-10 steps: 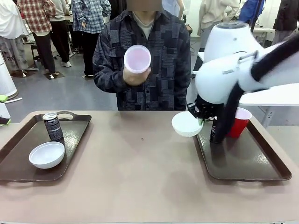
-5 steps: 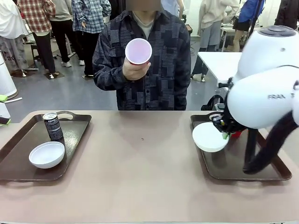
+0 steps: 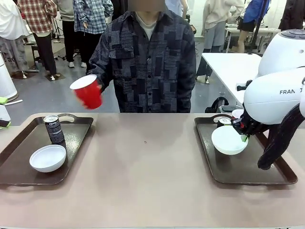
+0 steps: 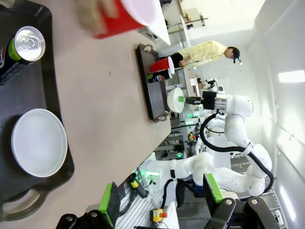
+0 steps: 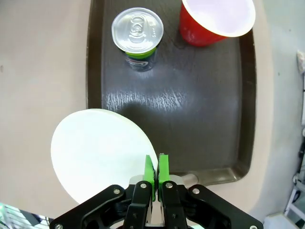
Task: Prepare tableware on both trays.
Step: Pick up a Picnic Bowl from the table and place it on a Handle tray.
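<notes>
The right gripper is clamped on the rim of a white bowl, holding it tilted just above the right tray, over that tray's left edge. At the tray's far end stand a can with a silver top and a red cup, side by side and apart. The left gripper hangs above the table's left end with its fingers spread and nothing between them. On the left tray a second white bowl sits near the front edge, and a dark can stands near the far edge. The person's hand holds another red cup beyond the table's far edge.
</notes>
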Controlling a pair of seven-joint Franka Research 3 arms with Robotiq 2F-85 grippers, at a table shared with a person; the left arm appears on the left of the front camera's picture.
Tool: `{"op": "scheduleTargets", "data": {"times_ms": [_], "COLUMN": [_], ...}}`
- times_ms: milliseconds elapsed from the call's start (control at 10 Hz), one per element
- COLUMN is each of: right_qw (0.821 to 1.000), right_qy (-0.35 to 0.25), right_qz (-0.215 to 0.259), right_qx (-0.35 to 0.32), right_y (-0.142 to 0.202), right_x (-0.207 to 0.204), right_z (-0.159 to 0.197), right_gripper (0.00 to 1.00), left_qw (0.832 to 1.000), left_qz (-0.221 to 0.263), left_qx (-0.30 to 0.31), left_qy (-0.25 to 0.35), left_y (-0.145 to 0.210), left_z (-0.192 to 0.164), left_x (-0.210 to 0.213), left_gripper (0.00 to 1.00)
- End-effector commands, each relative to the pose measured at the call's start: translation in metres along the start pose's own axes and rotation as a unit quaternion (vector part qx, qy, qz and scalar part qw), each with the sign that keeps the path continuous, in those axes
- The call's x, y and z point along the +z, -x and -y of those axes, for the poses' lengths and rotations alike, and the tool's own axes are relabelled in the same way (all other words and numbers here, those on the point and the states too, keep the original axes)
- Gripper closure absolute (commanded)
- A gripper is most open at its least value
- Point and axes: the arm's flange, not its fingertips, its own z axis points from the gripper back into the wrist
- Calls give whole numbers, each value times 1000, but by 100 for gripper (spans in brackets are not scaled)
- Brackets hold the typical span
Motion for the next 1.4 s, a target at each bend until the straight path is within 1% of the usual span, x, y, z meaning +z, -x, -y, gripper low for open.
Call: {"op": "scheduleTargets", "data": {"times_ms": [0, 100, 200, 400, 700, 900, 1200, 1300], "right_qw": [1000, 1000, 999, 998, 996, 995, 994, 994], "right_qy": [-7, 0, -29, -41, -70, -78, -74, -75], "right_qz": [10, 0, -21, -36, -49, -64, -76, -84], "right_qx": [-3, 0, 17, 15, 8, 7, 0, -3], "right_y": [3, 0, -5, -8, -13, -14, -14, -14], "right_x": [9, 0, -16, -48, -78, -91, -97, -98], "right_z": [-9, 0, 5, 19, 34, 39, 42, 42], "right_gripper": [100, 96, 96, 96, 96, 96, 96, 71], "left_qw": [1000, 1000, 1000, 1000, 1000, 1000, 1000, 1000], "left_qz": [2, 2, 2, 2, 2, 2, 2, 2], "left_qx": [-3, -3, -3, -3, -3, -3, -3, -3], "left_qy": [7, 7, 7, 7, 7, 7, 7, 7], "left_y": [0, 0, 0, 0, 0, 0, 0, 0], "left_z": [1, 1, 1, 1, 1, 1, 1, 1], "left_x": [2, 2, 2, 2, 2, 2, 2, 2], "left_gripper": [8, 8, 8, 8, 8, 8, 8, 8]}}
